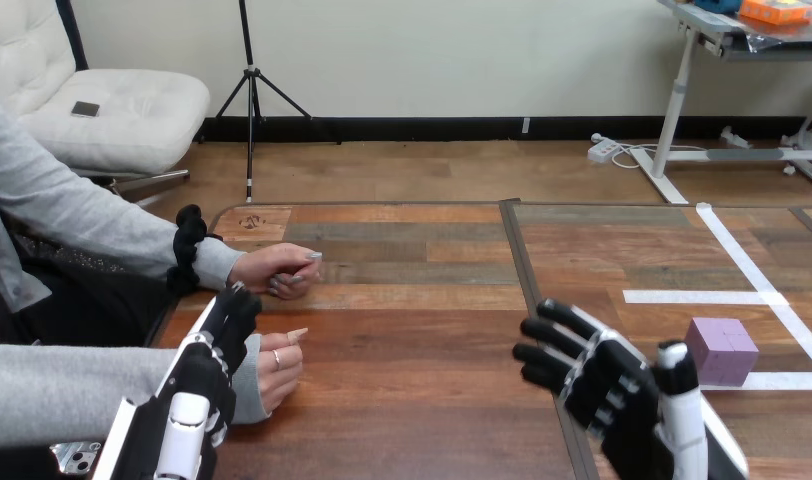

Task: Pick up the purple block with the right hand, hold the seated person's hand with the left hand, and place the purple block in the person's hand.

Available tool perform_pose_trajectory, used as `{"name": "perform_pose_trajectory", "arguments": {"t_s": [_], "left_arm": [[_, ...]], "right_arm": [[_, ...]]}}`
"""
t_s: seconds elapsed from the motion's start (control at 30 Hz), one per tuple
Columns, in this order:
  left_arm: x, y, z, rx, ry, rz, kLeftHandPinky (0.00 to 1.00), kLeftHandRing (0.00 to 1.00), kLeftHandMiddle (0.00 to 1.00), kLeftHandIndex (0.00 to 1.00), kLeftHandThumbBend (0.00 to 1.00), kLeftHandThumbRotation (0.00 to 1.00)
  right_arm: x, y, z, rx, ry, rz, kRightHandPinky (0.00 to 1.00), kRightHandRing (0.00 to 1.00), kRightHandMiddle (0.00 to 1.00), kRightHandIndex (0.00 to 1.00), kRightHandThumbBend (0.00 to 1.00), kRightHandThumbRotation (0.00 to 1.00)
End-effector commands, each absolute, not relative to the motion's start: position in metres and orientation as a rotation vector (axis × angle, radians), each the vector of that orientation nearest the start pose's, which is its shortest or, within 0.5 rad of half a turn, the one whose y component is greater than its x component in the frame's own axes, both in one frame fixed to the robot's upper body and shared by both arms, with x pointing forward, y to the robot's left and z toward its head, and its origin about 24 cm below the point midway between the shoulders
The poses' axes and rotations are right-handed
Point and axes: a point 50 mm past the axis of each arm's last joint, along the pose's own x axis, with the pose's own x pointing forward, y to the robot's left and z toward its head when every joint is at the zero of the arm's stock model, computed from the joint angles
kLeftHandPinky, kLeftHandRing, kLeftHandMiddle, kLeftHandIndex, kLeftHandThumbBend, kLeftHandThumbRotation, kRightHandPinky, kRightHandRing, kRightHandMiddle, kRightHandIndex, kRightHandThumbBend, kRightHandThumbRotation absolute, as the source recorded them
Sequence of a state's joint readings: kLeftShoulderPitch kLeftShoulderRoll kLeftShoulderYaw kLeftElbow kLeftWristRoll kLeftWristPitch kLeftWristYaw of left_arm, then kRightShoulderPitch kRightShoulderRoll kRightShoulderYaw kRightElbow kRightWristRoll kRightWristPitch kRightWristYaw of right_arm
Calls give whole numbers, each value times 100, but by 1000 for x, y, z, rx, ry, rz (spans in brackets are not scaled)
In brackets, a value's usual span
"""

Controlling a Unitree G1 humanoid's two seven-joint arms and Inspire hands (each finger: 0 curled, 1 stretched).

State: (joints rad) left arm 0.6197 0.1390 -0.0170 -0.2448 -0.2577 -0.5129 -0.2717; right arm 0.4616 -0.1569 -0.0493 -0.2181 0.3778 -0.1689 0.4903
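A purple block point(721, 350) sits on the table at the right, beside white tape lines. My right hand point(607, 385) hovers just left of the block, open, fingers spread and pointing left, apart from the block. My left hand point(214, 345) comes up at the lower left with relaxed fingers, lying over the wrist of the person's near hand point(275, 370), which rests loosely curled on the table. I cannot tell whether it touches. The person's far hand point(277, 270) rests on the table further back, fingers curled.
The wooden table point(422, 330) has a dark seam down the middle and white tape lines point(742, 270) on the right half. The person sits at the left side, both forearms reaching over the left edge.
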Motion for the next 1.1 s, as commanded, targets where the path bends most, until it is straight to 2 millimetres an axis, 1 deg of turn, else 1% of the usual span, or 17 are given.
{"name": "perform_pose_trajectory", "arguments": {"t_s": [0.0, 0.03, 0.3, 0.43, 0.7, 0.93, 1.03, 1.07], "left_arm": [[142, 184, 55, -50, -307, -95, 100, 95, 92, 91, 50, 100], [143, 185, 56, -44, -310, -92, 100, 95, 92, 91, 51, 100], [152, 189, 61, -2, -365, -88, 99, 92, 89, 90, 55, 100], [157, 191, 63, -21, -393, -98, 98, 90, 88, 90, 57, 100], [163, 195, 66, -25, -405, -92, 92, 89, 87, 87, 64, 100], [164, 197, 68, -14, -407, -88, 90, 89, 87, 87, 65, 100], [162, 196, 67, -31, -400, -84, 90, 89, 87, 86, 63, 100], [162, 196, 67, -35, -398, -82, 89, 88, 87, 86, 62, 100]], "right_arm": [[180, -198, 44, 119, -113, 306, 83, 82, 83, 83, 78, 94], [183, -200, 46, 102, -120, 307, 84, 83, 84, 84, 78, 94], [202, -212, 56, 36, -131, 288, 81, 83, 84, 84, 77, 91], [213, -220, 61, 3, -141, 280, 80, 83, 83, 84, 76, 90], [231, -234, 69, -52, -158, 269, 81, 84, 83, 84, 74, 88], [251, -250, 74, -79, -165, 236, 82, 84, 83, 83, 73, 86], [257, -256, 75, -82, -158, 224, 82, 84, 83, 83, 74, 85], [259, -257, 76, -84, -159, 217, 84, 85, 84, 84, 73, 86]]}}
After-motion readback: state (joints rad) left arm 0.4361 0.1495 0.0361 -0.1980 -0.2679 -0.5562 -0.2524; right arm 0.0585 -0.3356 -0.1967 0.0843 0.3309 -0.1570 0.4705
